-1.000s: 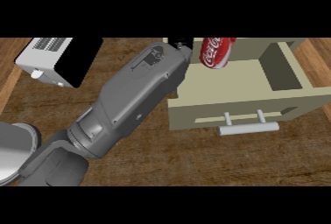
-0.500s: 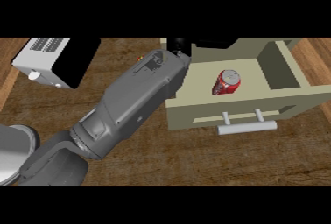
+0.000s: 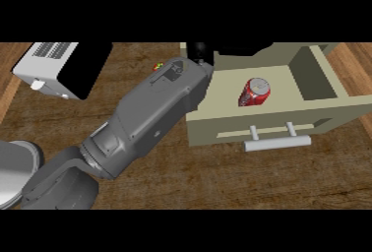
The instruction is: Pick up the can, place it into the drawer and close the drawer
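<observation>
Red can [image 3: 254, 92]: standing inside open beige drawer [image 3: 320, 78], free of any grasp. Drawer handle [image 3: 277, 143] at front. Robot hand [image 3: 200, 51] at drawer's back-left corner; finger state cannot be told.

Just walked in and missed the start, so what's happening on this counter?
A robot is putting a can away. The red can already stands upright inside the open drawer, with nothing holding it. One grey forearm reaches up toward the drawer's back left corner, and only a bit of its black robot hand shows there. The drawer is not yet closed, its handle facing the robot. A white toaster sits at the left.
</observation>
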`<state>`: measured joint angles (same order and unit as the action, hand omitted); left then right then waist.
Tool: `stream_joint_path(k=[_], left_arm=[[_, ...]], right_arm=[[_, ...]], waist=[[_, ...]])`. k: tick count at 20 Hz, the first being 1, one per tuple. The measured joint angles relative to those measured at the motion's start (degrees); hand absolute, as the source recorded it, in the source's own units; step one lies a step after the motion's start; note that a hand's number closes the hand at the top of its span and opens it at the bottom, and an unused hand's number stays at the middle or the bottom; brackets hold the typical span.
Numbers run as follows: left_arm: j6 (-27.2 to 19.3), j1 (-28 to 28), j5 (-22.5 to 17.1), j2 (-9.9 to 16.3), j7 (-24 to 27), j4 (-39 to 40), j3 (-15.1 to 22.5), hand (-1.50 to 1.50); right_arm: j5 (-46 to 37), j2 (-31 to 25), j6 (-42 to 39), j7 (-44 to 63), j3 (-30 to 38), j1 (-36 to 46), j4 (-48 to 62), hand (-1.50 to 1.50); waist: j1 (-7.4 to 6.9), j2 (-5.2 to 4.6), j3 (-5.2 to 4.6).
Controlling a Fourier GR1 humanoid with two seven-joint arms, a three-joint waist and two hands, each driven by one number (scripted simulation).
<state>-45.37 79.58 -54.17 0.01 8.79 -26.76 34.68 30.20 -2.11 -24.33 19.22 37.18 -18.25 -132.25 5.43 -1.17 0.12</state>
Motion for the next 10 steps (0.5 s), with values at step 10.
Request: stream_joint_path(k=[10], left_arm=[[0.37,-0.18,-3.54,-0.01,4.51,-1.12,0.2,-1.5]], right_arm=[[-9.25,-3.41,-4.89,-8.85,1.5,3.02,-2.23,-1.5]], waist=[[-0.95,0.09,-0.03]])
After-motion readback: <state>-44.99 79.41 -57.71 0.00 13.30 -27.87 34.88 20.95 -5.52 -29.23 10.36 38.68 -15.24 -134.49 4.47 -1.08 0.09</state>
